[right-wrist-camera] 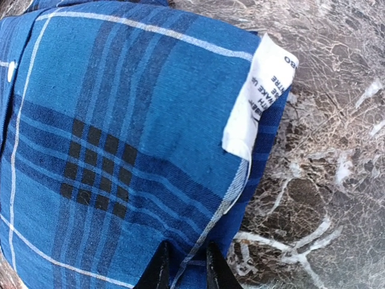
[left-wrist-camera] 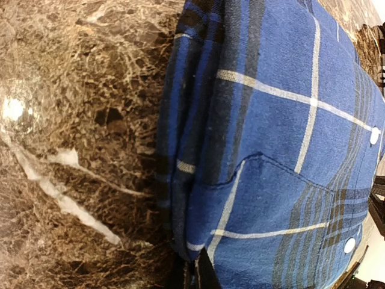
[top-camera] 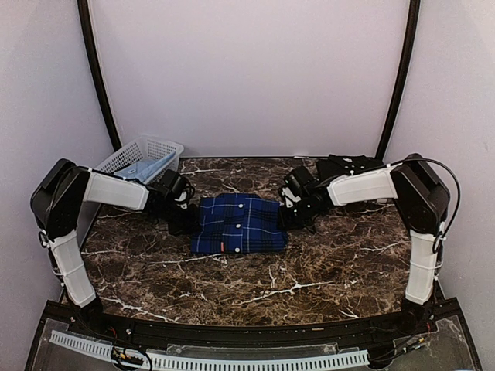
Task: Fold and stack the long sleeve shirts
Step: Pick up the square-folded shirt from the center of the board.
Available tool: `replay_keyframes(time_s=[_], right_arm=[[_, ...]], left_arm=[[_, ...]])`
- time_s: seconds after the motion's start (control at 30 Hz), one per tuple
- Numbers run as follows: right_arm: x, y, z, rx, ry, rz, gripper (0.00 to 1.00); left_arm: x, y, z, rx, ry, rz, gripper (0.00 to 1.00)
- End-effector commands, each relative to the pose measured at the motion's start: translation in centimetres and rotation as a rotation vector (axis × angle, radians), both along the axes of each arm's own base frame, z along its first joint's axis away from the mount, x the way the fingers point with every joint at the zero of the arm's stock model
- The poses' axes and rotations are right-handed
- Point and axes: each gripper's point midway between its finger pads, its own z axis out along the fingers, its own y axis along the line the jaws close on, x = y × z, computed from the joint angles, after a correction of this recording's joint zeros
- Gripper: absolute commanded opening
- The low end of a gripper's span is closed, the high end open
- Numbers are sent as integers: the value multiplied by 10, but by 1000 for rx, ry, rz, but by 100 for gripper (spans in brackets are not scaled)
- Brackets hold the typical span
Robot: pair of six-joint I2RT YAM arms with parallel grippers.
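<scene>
Now the plaid shirt [top-camera: 238, 224] lies as a compact folded packet in the middle of the table [top-camera: 255, 286]. The left claw [top-camera: 184, 220] is at its 9 o'clock edge, closed and pinching the cloth there. The right claw [top-camera: 288, 216] is at the 3 o'clock edge, near the white label [right-wrist-camera: 255, 102]. Its fingers stand narrow with the folded hem between them, so it seems to grip too. The black shirt [top-camera: 348, 165] lies folded toward 1 o'clock, behind the right arm, and the basket [top-camera: 143, 158] stands toward 10 o'clock. I judge that the folding of the plaid shirt is almost done and the packet is about to be lifted or shifted. The next move calls for both claws to rise evenly, otherwise the layers may slip open.
</scene>
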Motion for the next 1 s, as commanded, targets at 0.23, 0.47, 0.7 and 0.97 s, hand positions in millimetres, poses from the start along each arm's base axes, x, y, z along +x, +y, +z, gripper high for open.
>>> replay_keyframes(time_s=[0.23,0.47,0.7,0.97], right_arm=[[-7,6,1,20,7,17,18],[-39,41,6,94,42,61,17],[-34,57,56,188,-40,36,16],[-21,80,52,227,-41,32,13]], left_arm=[[-11,22,39,114,-22,-6,0],[-28,45,83,207,-75,-62,0],[-33,59,124,250,-146,-111,0],[-28,52,157,235,-207,-167,0]])
